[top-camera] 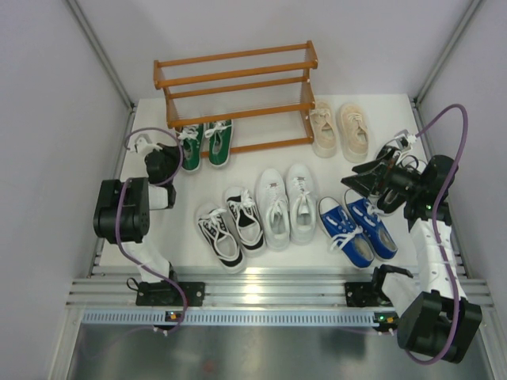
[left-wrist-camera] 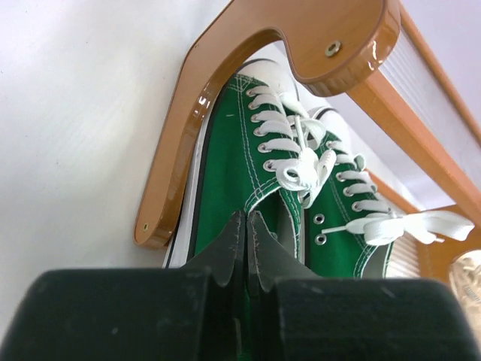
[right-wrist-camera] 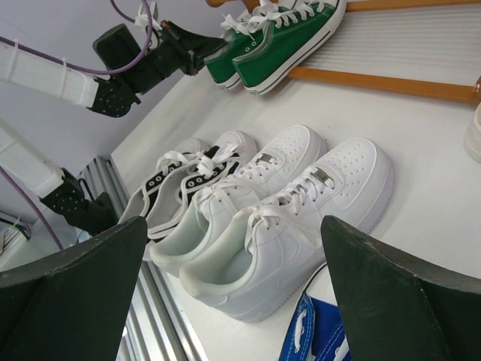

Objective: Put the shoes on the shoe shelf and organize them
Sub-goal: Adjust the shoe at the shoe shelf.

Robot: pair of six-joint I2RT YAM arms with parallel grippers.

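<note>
Left pincer (top-camera: 176, 155) (left-wrist-camera: 246, 218), fingers pressed together, sits at the heels of the green shoes (top-camera: 204, 144) (left-wrist-camera: 248, 165). Its wrist view does not show whether any fabric is caught between them. The green toes reach ahead of it into the bottom tier at the left end of the shelf (top-camera: 238, 79) (left-wrist-camera: 180, 128), and the shoes hide the rails under them. The pincer's own body blocks the heels from its wrist camera.

Between the two pincers, on the desk (top-camera: 317, 261), lie the black-and-white pair (top-camera: 230, 226) (right-wrist-camera: 180, 180) and the white pair (top-camera: 285, 207) (right-wrist-camera: 301, 203). The white pair's lace tags (right-wrist-camera: 263, 158) are too small to read.

Right pincer (top-camera: 356, 178) (right-wrist-camera: 233, 233) hangs with fingers wide apart, holding nothing. The blue pair (top-camera: 358, 229) (right-wrist-camera: 308, 338) is just below it, cut off at the edge of its wrist view. The beige pair (top-camera: 339, 128) lies beyond it, beside the shelf's right end. No writing is legible anywhere.
</note>
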